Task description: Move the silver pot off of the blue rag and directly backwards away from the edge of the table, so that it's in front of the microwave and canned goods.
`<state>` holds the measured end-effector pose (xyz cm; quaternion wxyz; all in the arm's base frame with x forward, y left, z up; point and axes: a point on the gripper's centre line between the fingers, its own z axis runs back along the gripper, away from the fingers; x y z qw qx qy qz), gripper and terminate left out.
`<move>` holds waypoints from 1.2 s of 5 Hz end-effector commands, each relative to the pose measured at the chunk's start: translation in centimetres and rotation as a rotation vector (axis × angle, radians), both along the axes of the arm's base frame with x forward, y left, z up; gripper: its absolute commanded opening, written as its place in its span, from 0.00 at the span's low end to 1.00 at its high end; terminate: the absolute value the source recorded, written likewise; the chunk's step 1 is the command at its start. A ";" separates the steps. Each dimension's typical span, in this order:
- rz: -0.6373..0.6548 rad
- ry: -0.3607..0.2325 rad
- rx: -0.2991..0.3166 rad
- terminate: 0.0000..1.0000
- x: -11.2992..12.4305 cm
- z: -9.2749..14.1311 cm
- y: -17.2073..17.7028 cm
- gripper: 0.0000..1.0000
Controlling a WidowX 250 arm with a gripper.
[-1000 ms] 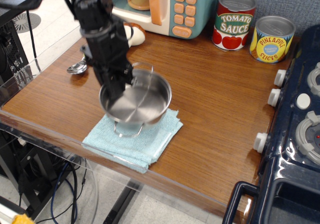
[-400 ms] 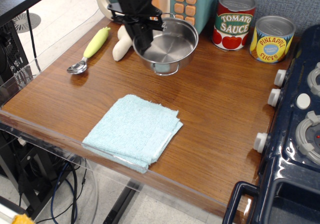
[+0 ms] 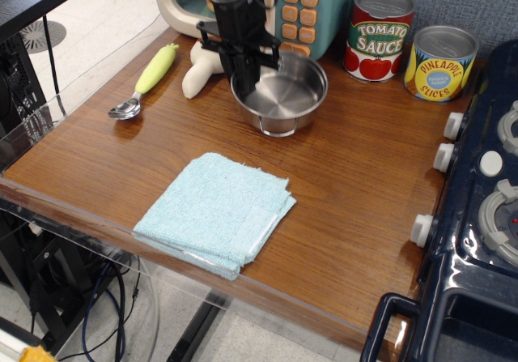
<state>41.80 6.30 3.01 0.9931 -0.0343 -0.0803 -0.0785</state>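
Now the silver pot [image 3: 280, 95] sits at the back of the table [image 3: 364, 208], off the blue rag [image 3: 217, 212] entirely. A second ago it was tilted over the rag in the claw's grip; 0.4 s ago it was carried near the microwave, apparently clear of the wood. Since then it has dropped lower and shifted slightly toward the cans, and it looks level with its base on or just above the table; contact can't be confirmed from this angle.

Claw [image 3: 245, 74] is at the pot's back-left rim, fingers straddling the wall and apparently clamped on it. No visible gap, so I read it as holding the pot, not released.

Relative to the claw: microwave [image 3: 267, 10] directly behind; canned goods [image 3: 411, 46] behind and off to the stove side; rag well in front, lying flat and bare near the table edge. Green-handled spoon [image 3: 148, 81] and a cream-coloured toy [image 3: 198, 72] lie on the other side, away from the cans, the toy just beside the claw.

Judgement: transport is basically done, placement matches the target zone. Remaining: open the claw, lift straight up so the rim doesn't get dragged, retreat without clipping the microwave.
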 end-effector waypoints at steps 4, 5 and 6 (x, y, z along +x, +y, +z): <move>0.020 -0.069 0.078 0.00 1.5 2.3 1.0 1.00; 0.018 -0.074 0.078 0.00 1.5 2.5 0.9 1.00; 0.017 -0.078 0.084 0.00 1.5 2.9 0.9 1.00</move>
